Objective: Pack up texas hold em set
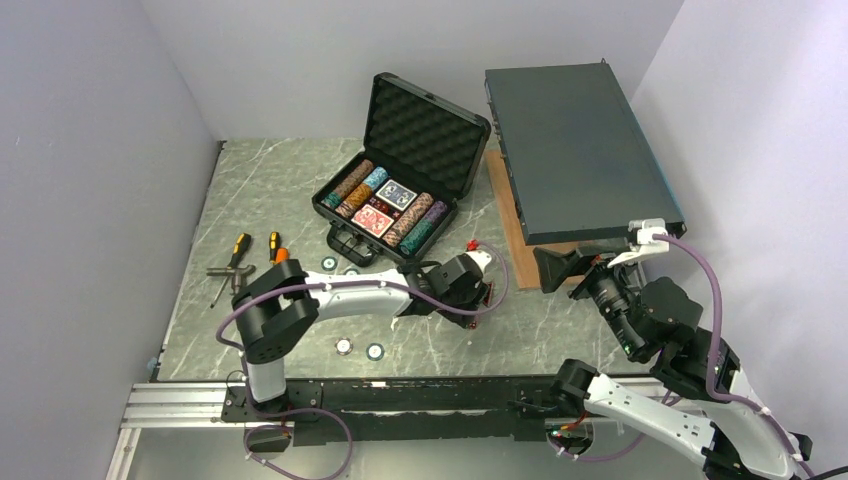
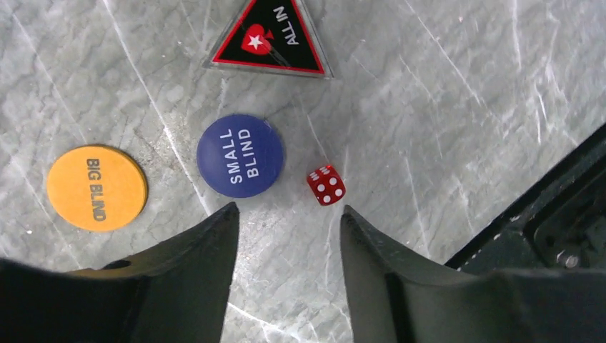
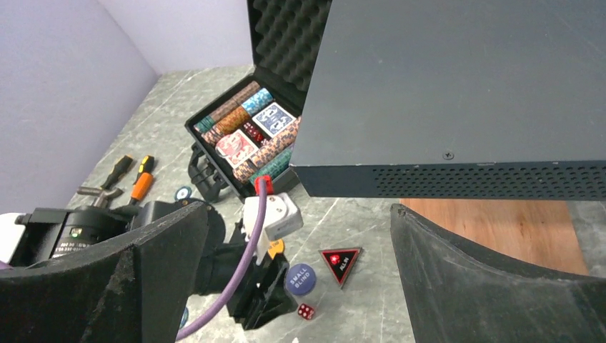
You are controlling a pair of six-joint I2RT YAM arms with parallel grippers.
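Likely gathering loose pieces: left tool (image 2: 289, 209), half-spread and empty, above small red die (image 2: 326, 185) on grey marble desk (image 2: 464, 107); next, centre and close; right tool (image 3: 299, 214) wide

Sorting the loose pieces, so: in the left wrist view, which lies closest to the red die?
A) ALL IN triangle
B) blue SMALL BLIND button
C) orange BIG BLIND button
B: the blue SMALL BLIND button sits just beside the red die, not touching it.
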